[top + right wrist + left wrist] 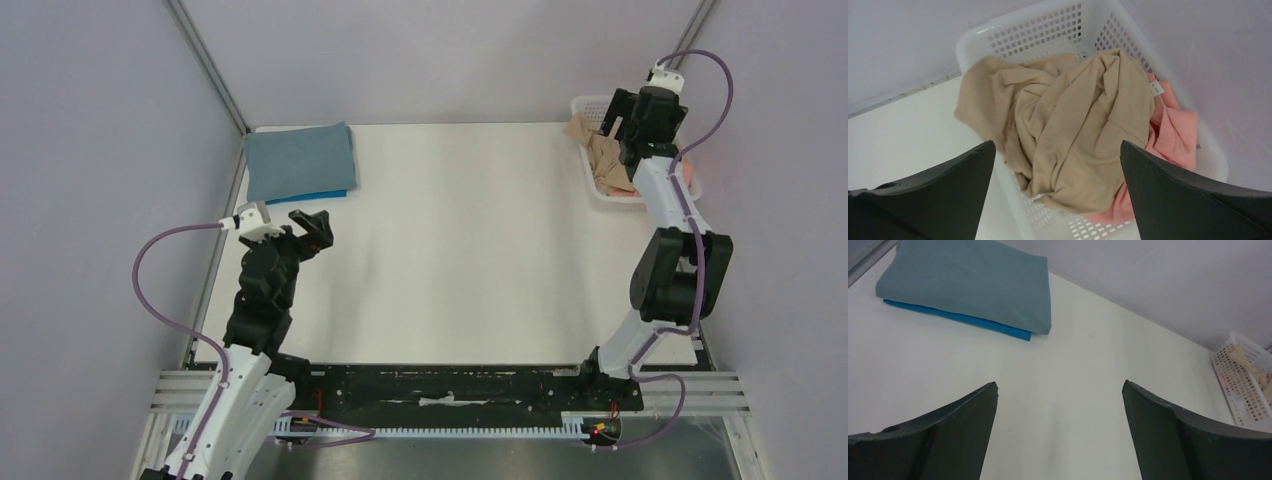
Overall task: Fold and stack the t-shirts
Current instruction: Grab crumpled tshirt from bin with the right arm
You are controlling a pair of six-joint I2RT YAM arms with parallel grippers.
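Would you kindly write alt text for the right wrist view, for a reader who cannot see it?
A crumpled tan t-shirt fills a white slatted basket, one edge spilling over the rim toward the table, with a salmon-pink t-shirt bunched partly under it on the right. The right gripper hovers above, its two dark fingers spread wide apart at the bottom edge.

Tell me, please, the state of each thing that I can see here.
slate-blue t-shirt, folded, top of the stack.
bright blue t-shirt, folded, bottom of the stack.
white basket, upright, holding two shirts.
tan t-shirt, crumpled in it, partly over the rim.
salmon-pink t-shirt, crumpled, partly under the tan one.
left gripper, open, empty.
right gripper, open, empty.
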